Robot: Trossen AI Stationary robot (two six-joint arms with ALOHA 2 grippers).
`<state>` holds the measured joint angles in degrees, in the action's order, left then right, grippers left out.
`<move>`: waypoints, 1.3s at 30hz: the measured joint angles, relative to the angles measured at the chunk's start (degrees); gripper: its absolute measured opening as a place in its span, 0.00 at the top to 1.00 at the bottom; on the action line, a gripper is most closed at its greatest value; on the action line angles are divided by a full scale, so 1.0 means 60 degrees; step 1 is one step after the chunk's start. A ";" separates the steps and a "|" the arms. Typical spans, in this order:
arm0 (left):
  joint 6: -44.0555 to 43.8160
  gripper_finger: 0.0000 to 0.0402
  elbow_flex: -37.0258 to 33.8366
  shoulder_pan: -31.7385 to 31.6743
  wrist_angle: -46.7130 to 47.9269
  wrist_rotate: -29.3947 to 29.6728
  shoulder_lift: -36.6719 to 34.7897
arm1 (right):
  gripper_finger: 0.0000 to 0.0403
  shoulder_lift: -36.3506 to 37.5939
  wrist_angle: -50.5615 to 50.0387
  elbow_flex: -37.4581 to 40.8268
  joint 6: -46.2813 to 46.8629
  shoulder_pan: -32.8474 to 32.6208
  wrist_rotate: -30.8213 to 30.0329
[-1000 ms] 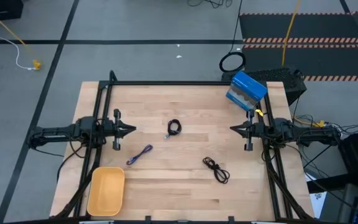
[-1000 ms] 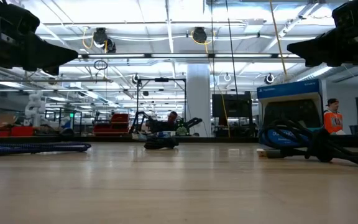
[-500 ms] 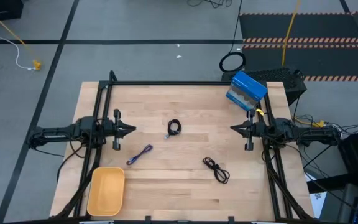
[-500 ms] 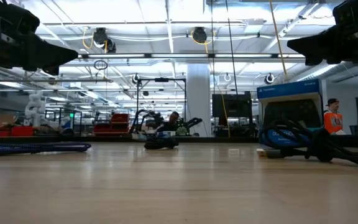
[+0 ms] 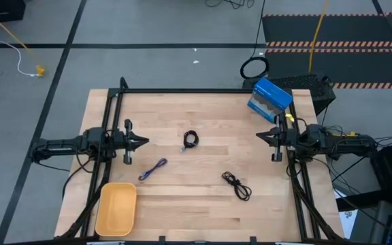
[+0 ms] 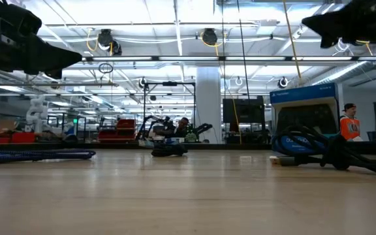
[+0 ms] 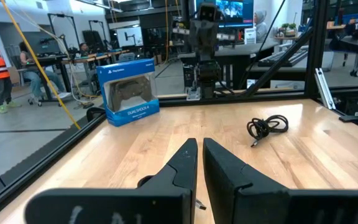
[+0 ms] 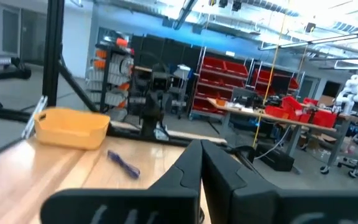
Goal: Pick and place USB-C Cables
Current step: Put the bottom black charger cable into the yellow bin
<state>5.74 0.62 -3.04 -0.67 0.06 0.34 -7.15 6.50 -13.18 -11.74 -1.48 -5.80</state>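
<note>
left gripper point(image 5: 143, 141): at the table's left edge, above the surface, fingers pressed together on nothing, waiting.
right gripper point(image 5: 259, 136): at the right edge, also up off the table, fingers clenched, nothing held.
coil point(image 5: 190, 139): tight black cable, mid-table toward the far side, between both grippers.
purple cable point(image 5: 153, 169): near side of the left gripper, a short way from the bin.
loose cable point(image 5: 237, 184): black bundle, near-right part of the table.
bin point(image 5: 116, 207): yellow, near-left corner, no cable inside; likely the drop target.
box point(image 5: 271, 99): blue controller box at the far-right corner, just beside the right arm.
progress: no cable picked yet, all three lie flat on the wood.
risk 1: cables are thin and low; closed fingers must open first, or a descent just pushes a cable aside.
risk 2: loose cable may snag or trail out of a partial pinch and drop short of the bin.
risk 3: right arm swinging out could clip the box.
</note>
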 joint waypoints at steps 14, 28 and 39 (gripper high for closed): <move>0.0000 0.92 0.0000 0.0002 0.0000 0.0002 0.0000 | 1.00 -0.2693 -0.1846 -0.3557 0.0341 0.0000 0.0015; 0.0000 0.92 0.0003 0.0002 0.0000 0.0001 0.0000 | 1.00 -0.4866 -0.4377 -0.7469 0.0590 -0.0004 0.0258; 0.0000 0.92 0.0000 0.0001 0.0001 0.0001 0.0002 | 1.00 -0.6293 -0.6216 -1.0284 0.0904 -0.0004 0.0248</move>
<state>5.74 0.62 -3.03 -0.66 0.07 0.35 -44.91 -30.80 -74.88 -6.31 -1.50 -4.32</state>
